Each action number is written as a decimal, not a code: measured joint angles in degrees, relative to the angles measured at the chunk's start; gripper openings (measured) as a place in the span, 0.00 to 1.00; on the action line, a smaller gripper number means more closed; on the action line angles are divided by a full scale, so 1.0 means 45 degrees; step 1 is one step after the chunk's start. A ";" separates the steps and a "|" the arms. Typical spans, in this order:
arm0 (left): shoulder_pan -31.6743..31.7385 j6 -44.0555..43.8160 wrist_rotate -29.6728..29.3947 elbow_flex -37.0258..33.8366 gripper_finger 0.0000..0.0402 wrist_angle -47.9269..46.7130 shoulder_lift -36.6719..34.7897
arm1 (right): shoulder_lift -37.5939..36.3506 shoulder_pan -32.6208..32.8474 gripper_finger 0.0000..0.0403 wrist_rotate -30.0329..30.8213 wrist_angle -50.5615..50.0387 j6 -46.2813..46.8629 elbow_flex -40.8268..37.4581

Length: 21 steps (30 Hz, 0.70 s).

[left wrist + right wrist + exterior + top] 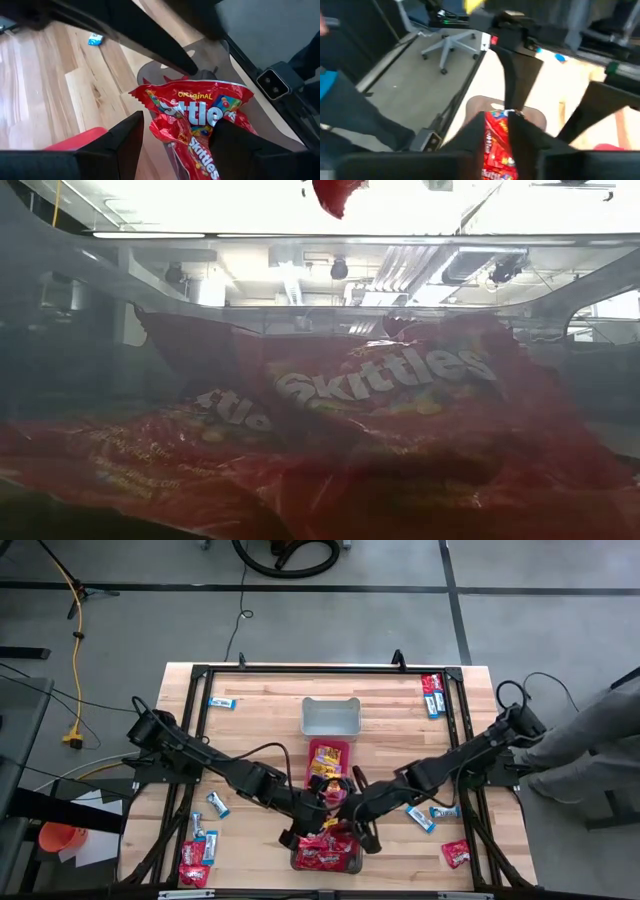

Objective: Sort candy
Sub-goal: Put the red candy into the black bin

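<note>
Both grippers meet over the dark bin (300, 862) at the table's near edge, which holds red Skittles packets (322, 858). My left gripper (324, 802) (177, 147) has a crumpled red Skittles packet (192, 112) between its fingers. My right gripper (347, 806) (497, 150) is shut on a red packet (496, 137), seen edge-on. In the low view a red packet (340, 194) hangs high above the bin's packets (380, 380). Loose blue-and-white packets (218, 804) (421, 819) and red ones (192, 862) (455, 853) lie flat on the table. My left gripper pinches the red packet's crumpled lower part (167, 131) between its two fingers, coming slanting down from the table's left. The packet is lifted clear above the bin. My right gripper pinches a red packet between its fingers from above, slanting from the table's right. One fingertip (195, 72) sits at the packet's top edge (200, 85). Whether this is the same packet as the left gripper's I cannot tell.
A pink bin (312, 748) with red and yellow packets stands just behind the grippers, and a grey bin (330, 717) behind that. More packets lie at the far corners (221, 702) (432, 695). A person's legs (590, 735) are beside the table's right edge.
</note>
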 joint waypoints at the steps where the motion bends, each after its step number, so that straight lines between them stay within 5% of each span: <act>1: 0.0000 -0.0079 -0.0035 0.0000 0.48 0.0009 0.0000 | 0.0019 0.0012 0.10 0.0175 -0.0076 0.0024 0.0000; 7: -0.0005 -0.0177 -0.0058 0.0000 0.48 0.0009 0.0000 | 0.0179 0.0053 0.03 0.1242 0.0327 0.0070 -0.0131; 21: -0.0019 -0.0325 0.0204 0.0000 0.48 -0.0340 0.0000 | 0.0986 0.0065 0.00 0.0855 0.1126 0.0437 -0.0146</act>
